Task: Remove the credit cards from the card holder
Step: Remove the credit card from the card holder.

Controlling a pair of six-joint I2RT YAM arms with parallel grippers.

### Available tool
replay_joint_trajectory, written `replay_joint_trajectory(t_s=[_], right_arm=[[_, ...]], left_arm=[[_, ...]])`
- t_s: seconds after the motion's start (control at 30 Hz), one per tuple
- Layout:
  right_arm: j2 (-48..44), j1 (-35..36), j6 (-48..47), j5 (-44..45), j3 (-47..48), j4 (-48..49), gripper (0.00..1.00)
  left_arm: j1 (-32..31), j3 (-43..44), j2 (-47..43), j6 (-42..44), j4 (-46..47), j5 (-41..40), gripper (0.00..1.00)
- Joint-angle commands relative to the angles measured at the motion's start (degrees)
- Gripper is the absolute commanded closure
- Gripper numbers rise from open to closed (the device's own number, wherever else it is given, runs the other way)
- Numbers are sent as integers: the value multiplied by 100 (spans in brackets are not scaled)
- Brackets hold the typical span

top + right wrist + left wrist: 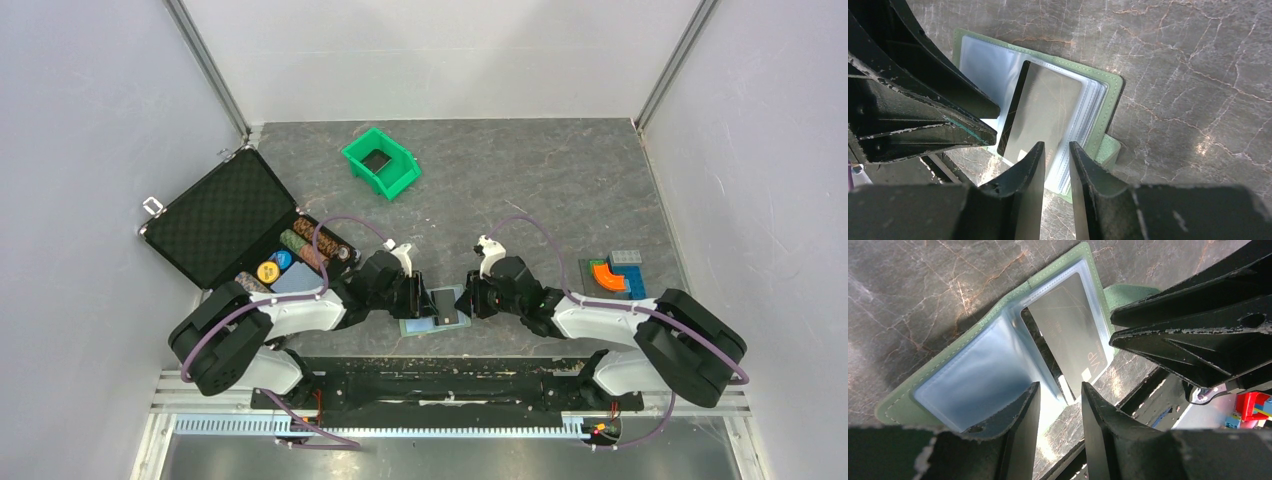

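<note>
The card holder lies spread open on the table between my two grippers, pale green with clear sleeves. A dark credit card marked VIP sticks partway out of a sleeve on the holder's right half. In the right wrist view the card lies just beyond my fingertips. My left gripper hovers at the holder's near edge, jaws apart with part of the holder showing between them. My right gripper stands over the card's near end with a narrow gap and nothing in it. The two grippers face each other closely.
An open black foam-lined case holding poker chips sits at the left. A green bin stands at the back. Coloured blocks lie at the right. The table's front edge and the black rail run on the near side of the holder.
</note>
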Motion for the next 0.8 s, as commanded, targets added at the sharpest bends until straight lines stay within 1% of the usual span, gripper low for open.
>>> replay_joint_trajectory(t_s=[0.0,0.13,0.37,0.6,0.63,0.77], right_arm=[[87,11,109,-190,222,253,74],[261,15,225,-380,187,521,76],[516,11,276,-293,11,606,76],[555,15,408,-314,-281,779,81],[547,14,416,-311,-309,779,81],[548,14,432,-257,-362,781,81]], left_arm=[[-16,-66,34,-109,333,-94,58],[-16,-127,62,-136,447,-84,58],[-16,-241,117,-213,625,-85,58],[-16,-307,225,-345,970,39,58],[-16,-312,232,-364,1029,63,59],[-17,-356,192,-473,1161,125,69]])
